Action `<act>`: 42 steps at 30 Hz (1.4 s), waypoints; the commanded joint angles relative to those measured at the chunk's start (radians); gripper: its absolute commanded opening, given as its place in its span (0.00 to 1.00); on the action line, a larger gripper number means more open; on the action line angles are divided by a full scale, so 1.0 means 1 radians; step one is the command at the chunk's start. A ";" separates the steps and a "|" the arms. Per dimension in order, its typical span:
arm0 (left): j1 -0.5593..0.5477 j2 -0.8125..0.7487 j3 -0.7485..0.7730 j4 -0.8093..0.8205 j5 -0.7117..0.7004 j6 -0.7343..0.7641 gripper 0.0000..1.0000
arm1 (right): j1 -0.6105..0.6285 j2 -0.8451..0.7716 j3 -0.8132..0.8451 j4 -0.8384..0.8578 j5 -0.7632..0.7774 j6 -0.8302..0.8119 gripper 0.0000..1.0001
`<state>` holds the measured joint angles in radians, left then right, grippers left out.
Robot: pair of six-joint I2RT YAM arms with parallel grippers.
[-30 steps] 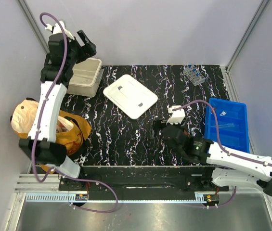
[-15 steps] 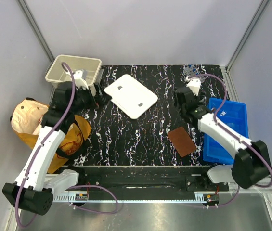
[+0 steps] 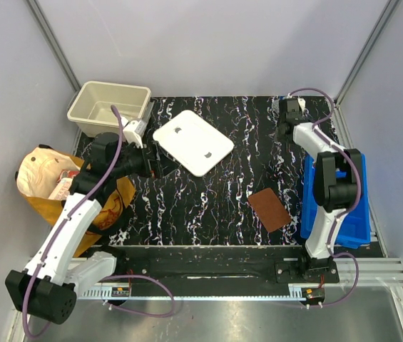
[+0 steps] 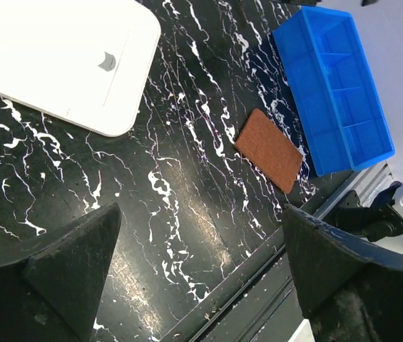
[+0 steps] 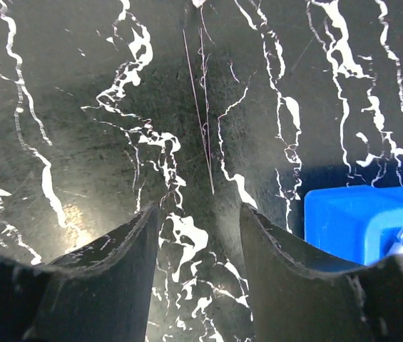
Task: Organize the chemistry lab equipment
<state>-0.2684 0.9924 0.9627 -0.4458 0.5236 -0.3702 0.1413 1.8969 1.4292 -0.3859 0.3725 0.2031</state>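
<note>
A robot test cell, lab-like: plain pale walls (image 3: 222, 43) on aluminium posts (image 3: 50, 35) box in a black, white-veined surface (image 3: 208, 206) (two arms (image 3: 69, 221) bolted to a metal rail (image 3: 215, 292) in front).

No writing, number or brand mark can be read in any view. The red-and-white packets (image 3: 61, 187) in the paper bag (image 3: 36, 165), behind and to the side of the left end effector (image 4: 201, 208), show coloured patches (too small to tell whether they are letters). The white lid (image 4: 51, 64) ahead of that end effector bears only two grey moulded notches. Beyond it, the brown pad (image 4: 269, 150) and the blue tray (image 4: 333, 85) show plain faces. Under the right end effector (image 5: 199, 208) the bench (image 5: 101, 142) shows only white veining.
</note>
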 commanded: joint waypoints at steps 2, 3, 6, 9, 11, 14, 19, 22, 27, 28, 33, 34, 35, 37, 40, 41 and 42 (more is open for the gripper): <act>-0.002 -0.044 0.002 0.084 0.038 -0.003 0.99 | -0.046 0.129 0.157 -0.140 -0.093 -0.036 0.53; 0.000 -0.043 0.005 0.073 0.023 -0.006 0.99 | -0.052 0.148 0.174 -0.152 -0.096 -0.036 0.53; 0.011 -0.041 0.018 0.044 -0.042 -0.018 0.99 | -0.066 0.192 0.214 -0.171 -0.116 -0.041 0.51; 0.031 -0.037 0.022 0.016 -0.094 -0.024 0.99 | -0.074 0.241 0.263 -0.189 -0.136 -0.045 0.48; 0.043 -0.049 0.019 0.013 -0.123 -0.032 0.99 | -0.080 0.267 0.289 -0.208 -0.142 -0.038 0.44; 0.047 -0.069 0.011 0.021 -0.129 -0.027 0.99 | -0.082 0.289 0.303 -0.222 -0.158 -0.024 0.40; 0.047 -0.095 -0.001 0.035 -0.142 -0.013 0.97 | -0.092 0.291 0.290 -0.229 -0.155 -0.024 0.40; 0.047 -0.084 0.002 0.033 -0.142 -0.010 0.95 | -0.094 0.295 0.292 -0.229 -0.178 -0.030 0.39; 0.054 -0.063 0.005 0.019 -0.145 -0.009 0.92 | -0.094 0.310 0.293 -0.241 -0.208 -0.039 0.29; 0.055 -0.066 0.004 0.022 -0.146 -0.009 0.91 | -0.095 0.314 0.292 -0.249 -0.210 -0.037 0.29; 0.061 -0.070 -0.002 0.024 -0.158 -0.004 0.90 | -0.094 0.323 0.292 -0.269 -0.228 -0.039 0.21; 0.061 -0.074 -0.002 0.024 -0.162 -0.003 0.90 | -0.094 0.320 0.289 -0.269 -0.236 -0.042 0.17; 0.061 -0.072 -0.002 0.024 -0.162 0.001 0.89 | -0.094 0.317 0.284 -0.271 -0.247 -0.041 0.12; 0.061 -0.075 -0.004 0.024 -0.162 0.007 0.88 | -0.094 0.303 0.272 -0.269 -0.262 -0.042 0.02; 0.061 -0.078 -0.002 0.024 -0.157 0.013 0.86 | -0.092 0.259 0.223 -0.240 -0.328 -0.034 0.00; 0.061 -0.078 -0.002 0.024 -0.162 0.016 0.86 | -0.089 0.230 0.197 -0.219 -0.351 -0.030 0.00; 0.061 -0.078 -0.004 0.024 -0.166 0.017 0.86 | -0.086 0.200 0.162 -0.196 -0.369 -0.024 0.00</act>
<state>-0.2111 0.9310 0.9581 -0.4557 0.3798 -0.3779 0.0513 2.1906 1.6764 -0.6102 0.1131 0.1711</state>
